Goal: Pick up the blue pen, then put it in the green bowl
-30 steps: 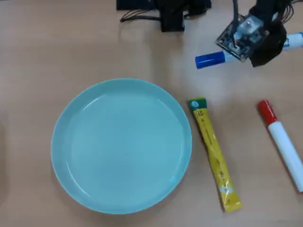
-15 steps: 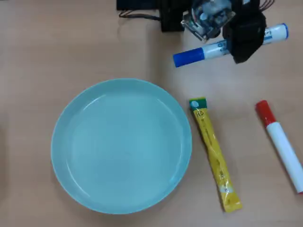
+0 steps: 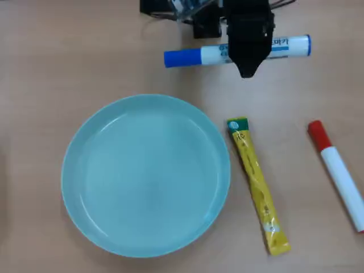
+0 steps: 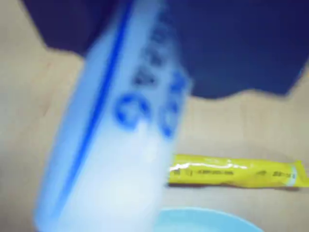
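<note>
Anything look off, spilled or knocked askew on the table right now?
Nothing stands out. The blue pen is carried level in the gripper, above the table beyond the green bowl, which is empty and upright. The yellow sachet and red-capped marker lie flat on the table, intact.

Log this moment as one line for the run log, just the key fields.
gripper: shut on blue pen | pen: lifted, lying level, above table beyond green bowl | bowl: empty | yellow sachet, red marker: on table, untouched
</note>
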You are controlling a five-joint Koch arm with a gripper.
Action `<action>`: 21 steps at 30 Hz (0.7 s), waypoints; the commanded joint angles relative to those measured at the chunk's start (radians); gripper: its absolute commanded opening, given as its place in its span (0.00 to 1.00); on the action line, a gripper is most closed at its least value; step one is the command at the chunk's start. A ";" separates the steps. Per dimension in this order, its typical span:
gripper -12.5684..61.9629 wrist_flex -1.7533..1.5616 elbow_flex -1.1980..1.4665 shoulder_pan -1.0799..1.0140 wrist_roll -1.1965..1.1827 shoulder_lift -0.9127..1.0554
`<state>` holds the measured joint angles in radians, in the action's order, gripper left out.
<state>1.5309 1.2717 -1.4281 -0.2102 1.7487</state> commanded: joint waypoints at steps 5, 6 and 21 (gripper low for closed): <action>0.07 -0.256 0.084 -0.054 0.055 0.087; 0.07 -0.268 0.087 -0.069 0.055 0.087; 0.07 -0.500 0.186 -0.304 0.097 0.074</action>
<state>1.1551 1.4941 -1.7104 -0.1243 1.7840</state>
